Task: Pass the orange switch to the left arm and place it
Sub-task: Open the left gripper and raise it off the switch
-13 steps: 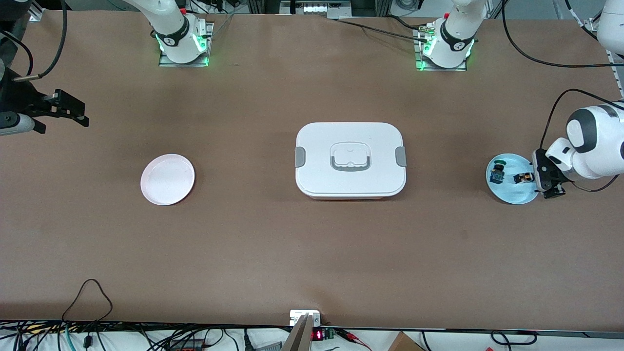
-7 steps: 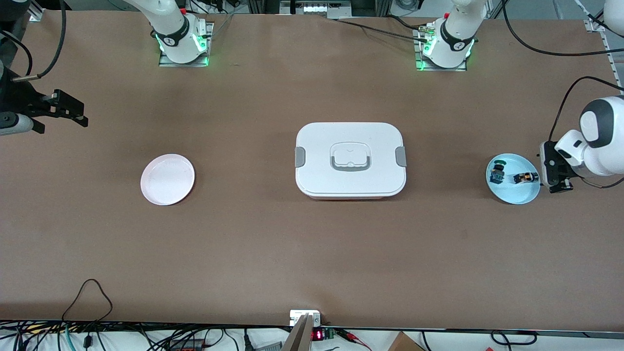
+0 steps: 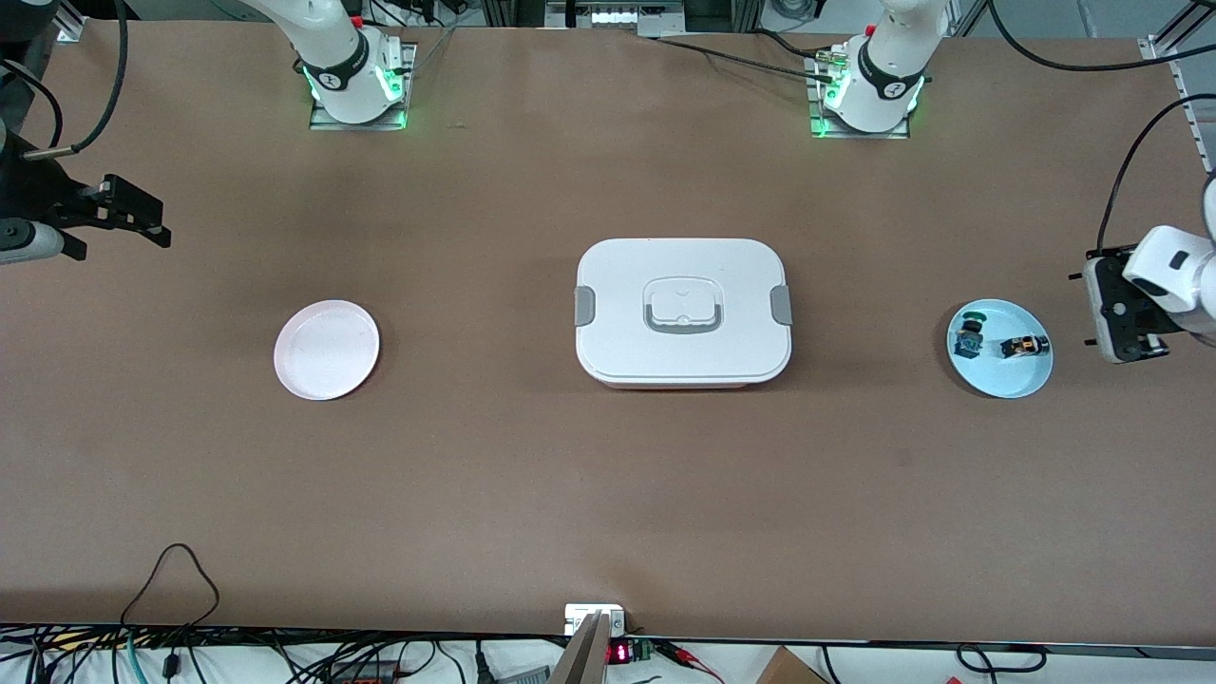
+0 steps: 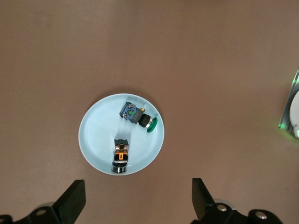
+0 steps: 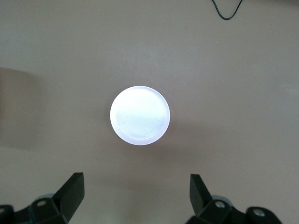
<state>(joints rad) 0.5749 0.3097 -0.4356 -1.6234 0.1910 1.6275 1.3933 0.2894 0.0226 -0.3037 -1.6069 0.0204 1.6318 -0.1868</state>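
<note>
Your orange switch [image 3: 1022,348] lies on the blue plate [image 3: 997,379] beside the blue switch [image 3: 968,338], toward the left arm's end. Your left tool [image 4: 136,201] hangs spread wide and empty above the surface [image 3: 608,475] beside that plate; your right tool [image 5: 135,199], also spread and empty, waits near the pink plate [image 3: 326,349].

I see the brown counter [image 3: 532,475] carrying a pink plate [image 3: 326,349] toward the right arm's end, the white box [image 3: 682,311] (lid on) mid-counter, and a blue plate [image 3: 999,370] toward the left arm's end.
</note>
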